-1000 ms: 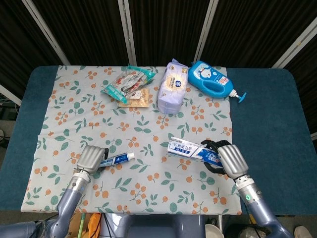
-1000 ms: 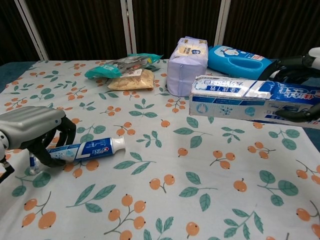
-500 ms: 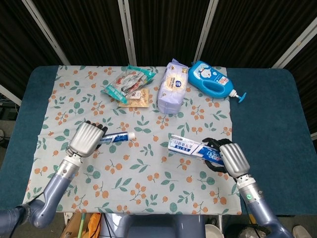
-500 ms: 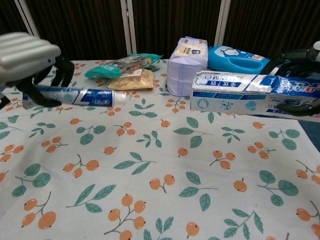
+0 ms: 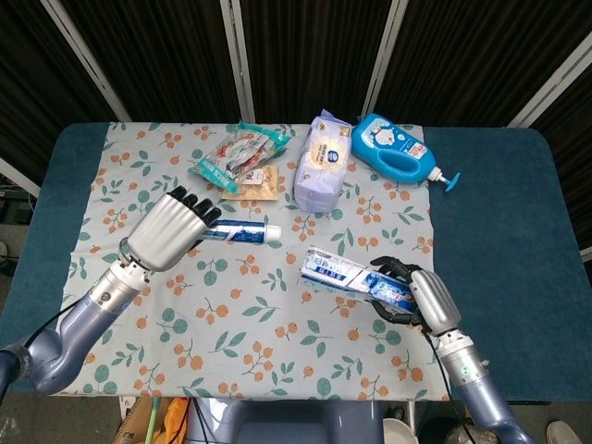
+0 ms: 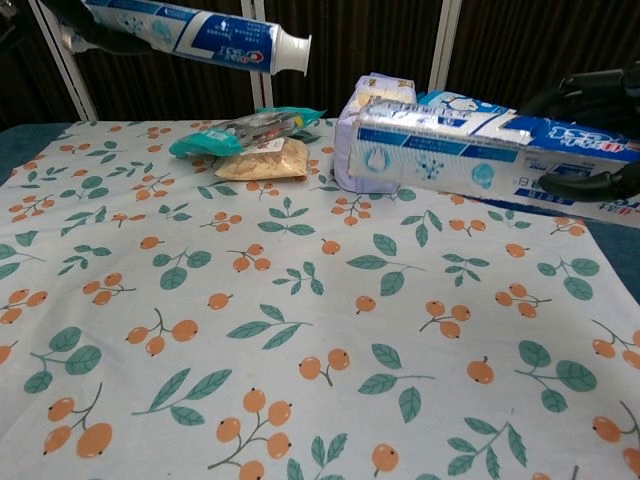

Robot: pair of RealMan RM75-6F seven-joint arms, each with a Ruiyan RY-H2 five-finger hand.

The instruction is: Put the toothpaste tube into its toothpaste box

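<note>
Nearest me, my right hand [image 5: 418,294] grips the toothpaste box [image 5: 351,277] by its right end, holding it level above the floral tablecloth [image 5: 259,324]. Further out, my left hand [image 5: 168,231] is wrapped around the toothpaste tube [image 5: 242,231], lifted clear, cap pointing toward the box. They are well apart. I judge the cap could catch the box's end flap, which I cannot tell is open, and buckle it.

toothpaste tube [image 6: 200,35] tail hidden | toothpaste box [image 6: 480,155] right end cropped
</note>
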